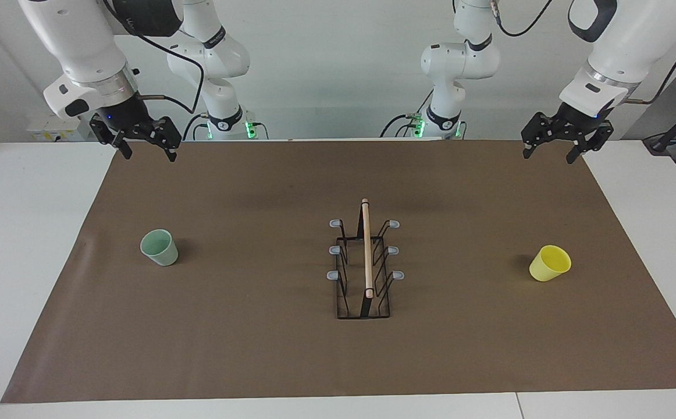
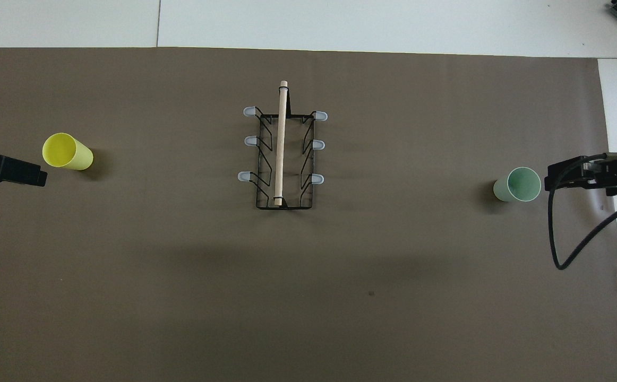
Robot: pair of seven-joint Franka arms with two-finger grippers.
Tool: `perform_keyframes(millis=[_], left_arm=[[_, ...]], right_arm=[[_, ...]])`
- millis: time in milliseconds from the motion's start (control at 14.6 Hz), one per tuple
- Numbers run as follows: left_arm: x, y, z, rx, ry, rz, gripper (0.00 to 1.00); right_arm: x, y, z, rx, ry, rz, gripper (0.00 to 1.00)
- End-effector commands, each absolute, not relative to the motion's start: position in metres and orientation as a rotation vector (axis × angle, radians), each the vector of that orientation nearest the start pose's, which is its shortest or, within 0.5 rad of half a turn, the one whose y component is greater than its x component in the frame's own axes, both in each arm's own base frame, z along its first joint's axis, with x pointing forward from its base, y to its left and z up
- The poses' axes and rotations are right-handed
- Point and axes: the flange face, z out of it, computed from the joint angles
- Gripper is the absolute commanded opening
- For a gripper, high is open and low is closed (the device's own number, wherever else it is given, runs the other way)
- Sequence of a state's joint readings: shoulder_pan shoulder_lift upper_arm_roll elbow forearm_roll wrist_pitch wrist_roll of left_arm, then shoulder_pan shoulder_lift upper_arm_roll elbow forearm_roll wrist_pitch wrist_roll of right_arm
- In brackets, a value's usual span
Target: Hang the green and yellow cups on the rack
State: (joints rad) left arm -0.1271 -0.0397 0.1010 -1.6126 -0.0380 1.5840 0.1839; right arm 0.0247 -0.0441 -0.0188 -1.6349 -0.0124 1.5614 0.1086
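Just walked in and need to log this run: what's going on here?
Nothing is being handled yet. The left gripper and right gripper hang open and empty. The yellow cup stands toward the left arm's end of the table, the green cup toward the right arm's, the rack between them with bare prongs.

rack (image 1: 365, 263): standing mid-surface (image 1: 256, 349), between the cups
green cup (image 1: 159, 247): sitting toward right arm's end
yellow cup (image 1: 550, 263): sitting toward left arm's end
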Motion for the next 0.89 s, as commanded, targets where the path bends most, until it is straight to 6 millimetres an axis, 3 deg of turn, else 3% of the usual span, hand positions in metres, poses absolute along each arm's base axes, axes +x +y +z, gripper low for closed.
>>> perform_keyframes(millis=[0,410,820], left_arm=[[0.533,-0.03,0.634,-3.151,0.302,0.011,1.0],[0.53,-0.034,0.633,-3.15,0.304,0.018,1.0],[0.53,-0.03,0.634,-3.147,0.294,0.016,1.0]], right_arm=[[0.539,0.003,0.616,-3.133,0.192,0.041,1.0],[0.541,0.018,0.617,-3.076,0.201,0.018,1.0],[0.536,0.006,0.616,-3.081,0.199,0.055,1.0]])
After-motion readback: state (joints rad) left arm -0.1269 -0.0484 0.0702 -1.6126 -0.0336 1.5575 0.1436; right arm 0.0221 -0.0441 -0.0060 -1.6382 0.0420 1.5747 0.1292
